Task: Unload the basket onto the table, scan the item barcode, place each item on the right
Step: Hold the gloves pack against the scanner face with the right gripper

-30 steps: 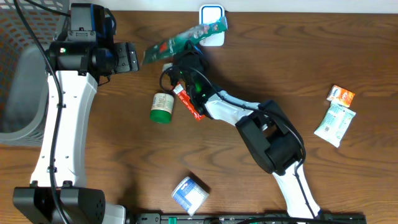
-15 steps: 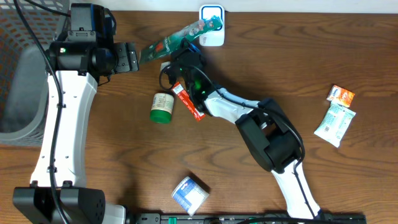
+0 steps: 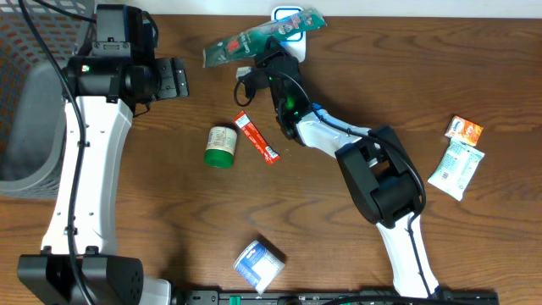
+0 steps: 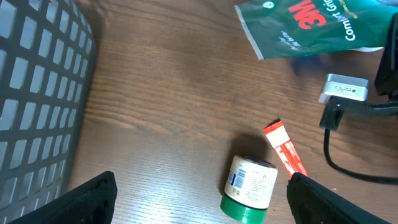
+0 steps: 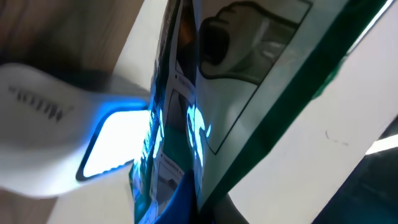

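Right gripper (image 3: 268, 56) is up at the far edge of the table, clenched on the green packet (image 3: 246, 42), and that packet hangs right over the scanner (image 3: 286, 13), long and slightly tilted, one end reaching past the white unit and the other stretching out toward the left arm. From the right wrist camera the scanner's window glows blue against the packet's face, with printed panels catching the light; whether a barcode sits in that glow, I can't tell. Left gripper (image 3: 179, 79) hovers near the wire basket (image 3: 25, 110), jaws wide apart and holding nothing. Below the action, a green-lidded jar (image 3: 222, 146) lies on its side just beside a red stick packet (image 3: 256, 137). A blue-and-white can (image 3: 258, 263) sits near the front edge, and 2 more packets wait well off to the right, 1 orange (image 3: 464, 129) and 1 white and green (image 3: 455, 168).
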You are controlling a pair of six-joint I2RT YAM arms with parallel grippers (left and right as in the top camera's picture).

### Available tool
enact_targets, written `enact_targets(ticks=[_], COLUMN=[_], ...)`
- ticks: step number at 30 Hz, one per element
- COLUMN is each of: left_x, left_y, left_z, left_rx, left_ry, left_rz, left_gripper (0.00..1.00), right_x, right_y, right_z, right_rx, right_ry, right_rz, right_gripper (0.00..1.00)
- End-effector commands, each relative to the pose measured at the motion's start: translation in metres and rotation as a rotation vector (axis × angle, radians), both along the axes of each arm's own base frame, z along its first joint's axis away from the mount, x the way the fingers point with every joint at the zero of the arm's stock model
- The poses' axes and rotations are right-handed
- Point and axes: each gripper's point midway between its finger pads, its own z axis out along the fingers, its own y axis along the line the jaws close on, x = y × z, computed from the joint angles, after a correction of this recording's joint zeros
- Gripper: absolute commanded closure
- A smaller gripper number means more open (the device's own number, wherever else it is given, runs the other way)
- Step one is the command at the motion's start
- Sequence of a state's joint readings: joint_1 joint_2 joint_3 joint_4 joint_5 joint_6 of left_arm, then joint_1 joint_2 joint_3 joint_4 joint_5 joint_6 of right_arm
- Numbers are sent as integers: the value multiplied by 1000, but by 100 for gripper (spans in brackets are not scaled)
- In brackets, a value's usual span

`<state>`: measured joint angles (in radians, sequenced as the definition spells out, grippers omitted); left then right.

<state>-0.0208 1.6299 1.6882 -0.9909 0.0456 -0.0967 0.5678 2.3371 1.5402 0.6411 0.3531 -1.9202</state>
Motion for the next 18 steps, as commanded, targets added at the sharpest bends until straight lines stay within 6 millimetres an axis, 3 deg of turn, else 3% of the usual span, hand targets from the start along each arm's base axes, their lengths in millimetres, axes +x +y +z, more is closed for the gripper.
enact_targets(ticks=[1,18], left_x=[1,1], left_y=[3,3], left_z=[-6,-6], left_rx=[14,14], left_ry=[17,17], left_rz=[4,4], left_gripper=[12,12], right_x=[-1,-2], right_y=[13,20], right_z=[6,-16], right_rx=[130,186], right_ry=[15,53], right_rz=[37,57], right_gripper=[99,99])
